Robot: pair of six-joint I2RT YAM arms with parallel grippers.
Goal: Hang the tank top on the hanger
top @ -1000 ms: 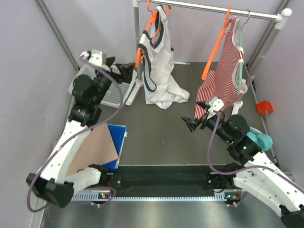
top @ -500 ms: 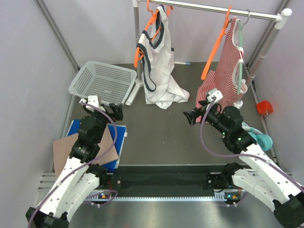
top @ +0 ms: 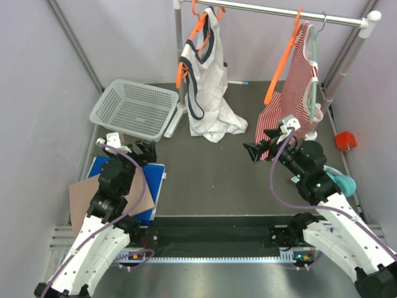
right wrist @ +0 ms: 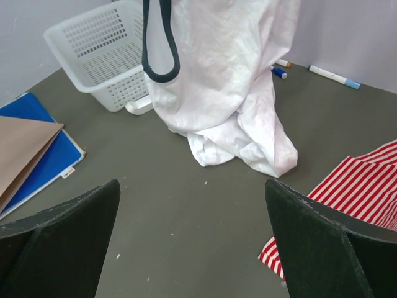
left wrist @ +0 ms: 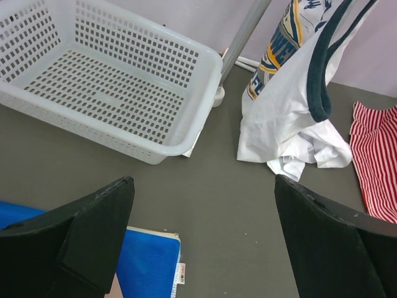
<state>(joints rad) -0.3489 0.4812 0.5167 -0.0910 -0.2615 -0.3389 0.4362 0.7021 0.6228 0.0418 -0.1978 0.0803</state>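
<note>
The white tank top [top: 209, 81] with navy trim hangs on an orange hanger [top: 189, 46] from the rail at the back, its hem bunched on the table. It also shows in the left wrist view [left wrist: 291, 105] and the right wrist view [right wrist: 229, 81]. My left gripper [top: 146, 149] is open and empty, well above the table's left side, well short of the top. My right gripper [top: 259, 149] is open and empty, to the right of the top and beside the striped top.
A red-and-white striped top [top: 291, 99] hangs on a pale green hanger [top: 314, 68] beside a second orange hanger [top: 282, 62]. A white basket [top: 135, 108] stands back left. A blue folder [top: 147, 186] and brown card [top: 105, 195] lie front left. A red block [top: 345, 140] sits far right.
My left arm has pulled back from the basket toward the near left and now sits well above the folder. My right gripper has shifted slightly right and stays open.
</note>
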